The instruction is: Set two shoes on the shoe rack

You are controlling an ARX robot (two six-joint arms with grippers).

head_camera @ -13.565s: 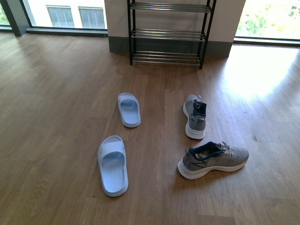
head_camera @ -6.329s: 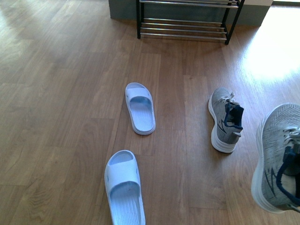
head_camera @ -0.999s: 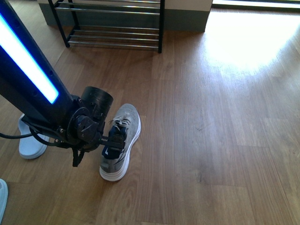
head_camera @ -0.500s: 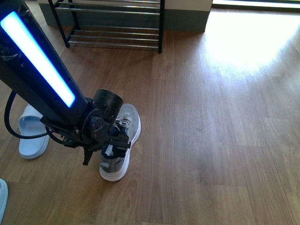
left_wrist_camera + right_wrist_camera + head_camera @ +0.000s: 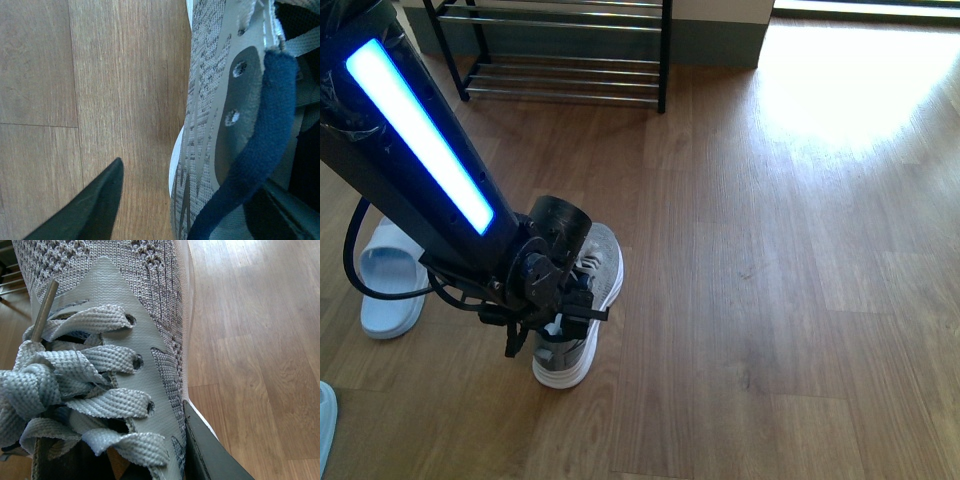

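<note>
Grey sneaker (image 5: 603, 262): opening under left tool (image 5: 563, 318), spread astride it; right tool (image 5: 132, 465) pinches second sneaker (image 5: 150, 300).

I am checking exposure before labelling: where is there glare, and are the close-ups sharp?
Front view: sunlight washes out the floor at upper right; the light strip on the left arm is blown out. Left wrist view: grey sneaker evenly lit, knit sharp. Right wrist view: the other sneaker and its laces sharp.
</note>
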